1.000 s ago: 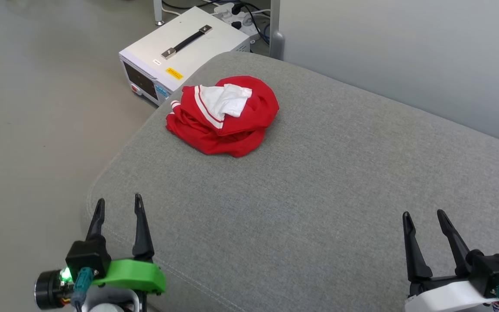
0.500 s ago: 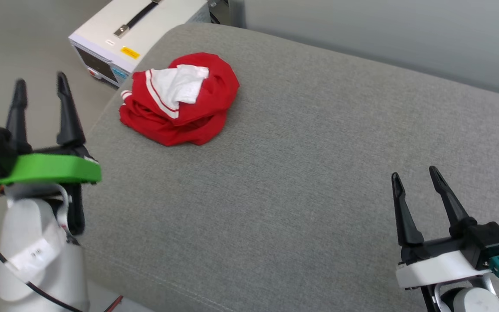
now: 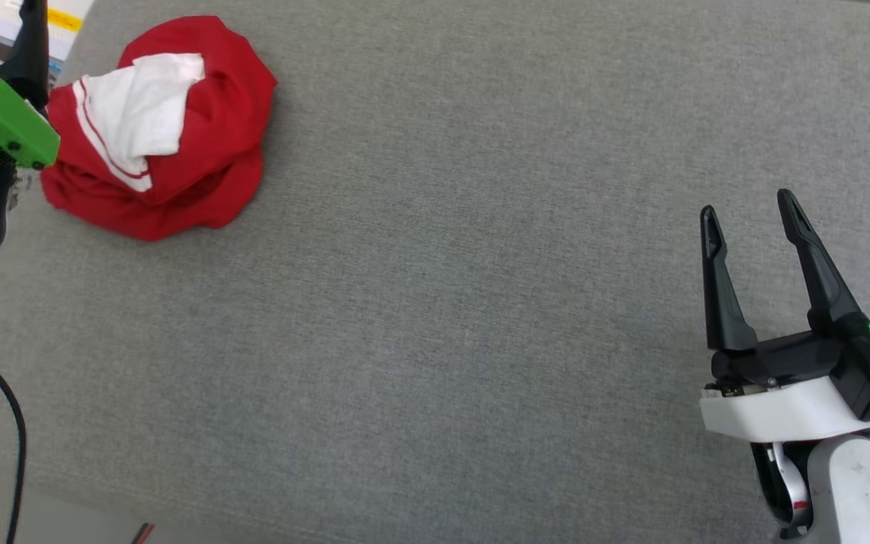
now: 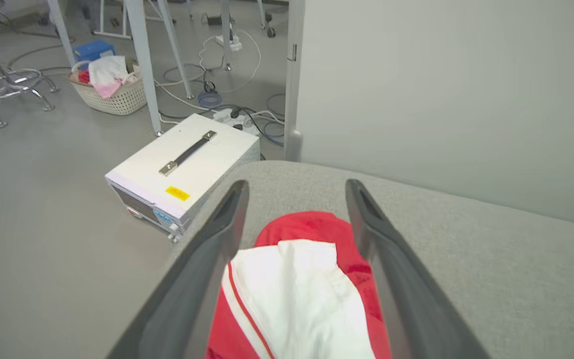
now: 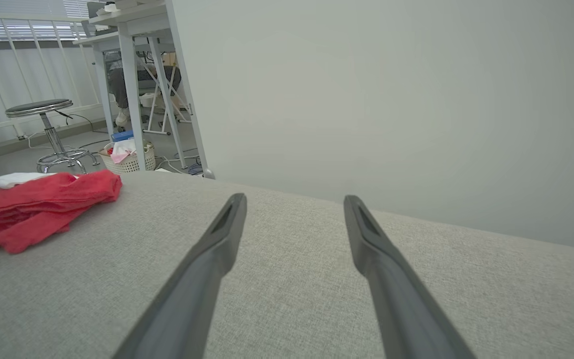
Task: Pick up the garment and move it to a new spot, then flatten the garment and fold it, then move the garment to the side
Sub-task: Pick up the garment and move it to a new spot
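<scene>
Our left gripper gapes wide near the garment, which lies bunched at the head view's upper left on the grey cushion. Our right gripper, wide and empty, sits lower right. We judge all 3 steps undone.

1. A wide bare stretch of the grey cushion is lying between the garment and the right pincer, giving open passage.
2. The left pincer is hanging over the garment, which is showing between its spread fingers.
3. A white box is standing on the floor just beside the cushion's corner, and a wall is rising behind the far edge.
</scene>
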Motion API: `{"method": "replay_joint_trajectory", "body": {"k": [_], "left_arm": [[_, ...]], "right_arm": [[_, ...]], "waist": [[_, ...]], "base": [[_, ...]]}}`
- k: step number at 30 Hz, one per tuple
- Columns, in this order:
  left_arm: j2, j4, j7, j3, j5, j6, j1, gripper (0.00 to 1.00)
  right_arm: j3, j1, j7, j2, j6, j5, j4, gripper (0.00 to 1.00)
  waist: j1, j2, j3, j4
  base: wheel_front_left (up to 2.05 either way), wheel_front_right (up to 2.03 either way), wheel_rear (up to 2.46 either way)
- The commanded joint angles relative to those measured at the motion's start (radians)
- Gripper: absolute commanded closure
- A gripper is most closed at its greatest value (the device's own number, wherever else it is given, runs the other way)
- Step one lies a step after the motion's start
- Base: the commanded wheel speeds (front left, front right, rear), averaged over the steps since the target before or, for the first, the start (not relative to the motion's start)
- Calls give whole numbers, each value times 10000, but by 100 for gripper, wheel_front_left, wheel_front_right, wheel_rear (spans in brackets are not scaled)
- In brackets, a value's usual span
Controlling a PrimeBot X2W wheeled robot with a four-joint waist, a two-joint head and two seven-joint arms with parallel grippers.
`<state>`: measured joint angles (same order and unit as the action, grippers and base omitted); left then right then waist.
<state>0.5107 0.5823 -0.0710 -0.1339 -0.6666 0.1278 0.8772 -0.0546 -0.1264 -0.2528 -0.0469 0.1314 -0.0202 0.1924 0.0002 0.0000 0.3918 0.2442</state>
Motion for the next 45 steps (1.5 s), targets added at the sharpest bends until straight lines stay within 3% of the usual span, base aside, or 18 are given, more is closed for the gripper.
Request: {"method": "replay_joint_trajectory", "body": {"k": [1,5,12,21,25,27,28,31,45], "left_arm": [[231,180,-766,-331,-509,27,236,0],[878,522,-2809,-1113,-1665,27,640,0],[1501,862,-5570,-2317,-2832,28,923,0],[1608,1332,-6813,-3793,-3024,28,709,0],[1606,1240,-6709,-4316,-3188,28,633,0],[1689,1168,-6536,-4545,-3236,28,642,79],[1719,1140,-6436,-4616,-3289,28,654,100],[1786,1046,-6041,-4684,-3662,28,735,100],[2848,-996,-3235,-6488,-2783,28,1959,100]], "right_arm": [[36,-195,-90,-33,-7,76,78,0],[85,-333,-90,-33,-7,82,121,0],[102,-590,-90,-33,-7,172,203,0],[177,-796,-90,-33,-7,156,204,0],[174,-873,-90,-33,-7,113,175,0],[208,-889,-90,-33,-7,75,159,0],[217,-890,-90,-33,-7,56,143,0],[225,-843,-90,-33,-7,-22,72,0],[183,-209,-90,-33,-7,-728,-348,0]], "waist": [[-2,0,631,-583],[-2,0,930,-750],[-2,0,1398,-976],[-2,0,1942,-1108],[-2,0,2020,-1142],[-2,0,2007,-1130],[-2,0,1979,-1124],[-2,0,1748,-1090],[-2,0,-176,-1024]], "base": [[0,0,0],[0,0,0],[0,0,0],[0,0,0],[0,0,0],[0,0,0],[0,0,0],[0,0,0],[0,0,0]]}}
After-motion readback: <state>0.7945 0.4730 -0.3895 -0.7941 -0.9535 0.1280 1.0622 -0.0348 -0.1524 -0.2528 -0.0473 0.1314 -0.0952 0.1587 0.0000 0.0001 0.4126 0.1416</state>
